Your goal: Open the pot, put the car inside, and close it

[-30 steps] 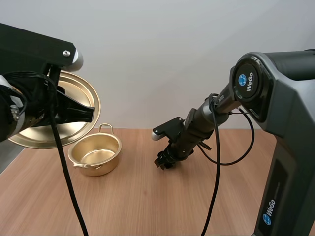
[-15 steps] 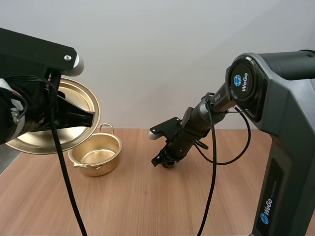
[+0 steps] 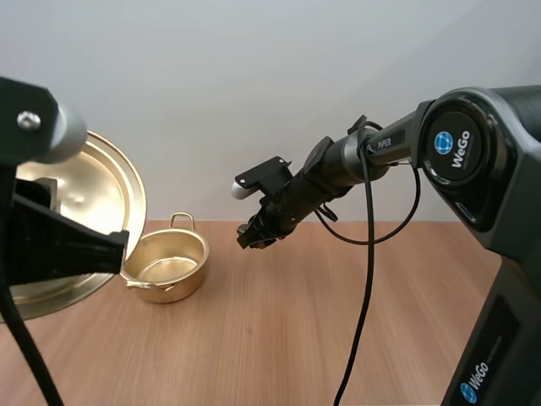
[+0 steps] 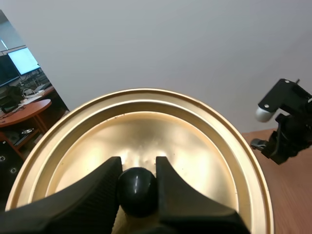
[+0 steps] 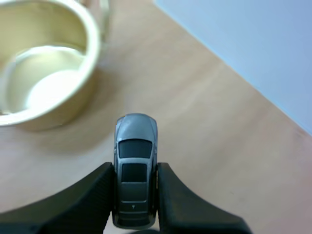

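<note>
**Item 1: car (image 5: 135,175).** Small grey toy, seen roof-up. Grasped across its rear half by the right jaws, one black finger against each flank, its nose pointing out past the fingertips. Held in the air above the bench (image 3: 296,321), short of the pot.

**Item 2: pot (image 3: 165,264).** Gold-coloured metal, standing upright on the bench with its mouth uncovered and a shiny inner floor. One loop handle is at its 12 o'clock, another at about 7 o'clock. In the high view it lies toward 8 o'clock from the car, near but apart. From the right wrist view the pot (image 5: 48,112) is beyond the car's nose and off to one side.

**Item 3: lid (image 4: 195,146).** Gold-coloured disc with concentric rings and a black knob (image 4: 137,190). The left jaws are clenched on the knob, one finger on each side. In the high view the lid (image 3: 93,194) is tilted on edge in the air, at 10 o'clock from the pot.

**Item 4: bench.** Light wood grain.
</note>
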Controlling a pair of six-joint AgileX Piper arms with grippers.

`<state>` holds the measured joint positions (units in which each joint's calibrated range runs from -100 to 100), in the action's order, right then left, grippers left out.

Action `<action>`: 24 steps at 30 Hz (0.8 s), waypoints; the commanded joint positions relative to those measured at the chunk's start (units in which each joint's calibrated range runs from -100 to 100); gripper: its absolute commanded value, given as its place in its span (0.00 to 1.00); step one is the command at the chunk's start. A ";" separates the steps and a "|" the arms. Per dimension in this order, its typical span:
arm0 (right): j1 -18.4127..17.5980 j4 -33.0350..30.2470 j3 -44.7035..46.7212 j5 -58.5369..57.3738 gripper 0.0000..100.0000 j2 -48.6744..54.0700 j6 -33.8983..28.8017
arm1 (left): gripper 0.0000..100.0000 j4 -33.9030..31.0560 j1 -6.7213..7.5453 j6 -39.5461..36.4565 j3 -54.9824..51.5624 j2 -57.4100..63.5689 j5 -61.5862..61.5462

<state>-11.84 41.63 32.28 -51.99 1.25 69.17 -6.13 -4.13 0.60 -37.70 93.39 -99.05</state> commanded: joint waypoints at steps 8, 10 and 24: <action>-7.46 9.78 -0.08 2.49 0.00 -0.13 6.27 | 0.00 -10.48 -0.02 -0.12 0.05 5.52 -0.95; -8.65 9.68 -0.08 5.84 0.00 -0.13 6.95 | 0.00 -10.48 -0.02 -0.81 0.05 5.83 -0.95; -9.79 9.31 -9.36 2.43 0.00 -2.92 6.03 | 0.00 -5.67 -0.02 -2.81 0.05 5.83 -0.95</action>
<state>-21.59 50.98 24.67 -46.63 -0.74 76.49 -12.35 -4.13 -2.18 -37.70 99.16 -99.92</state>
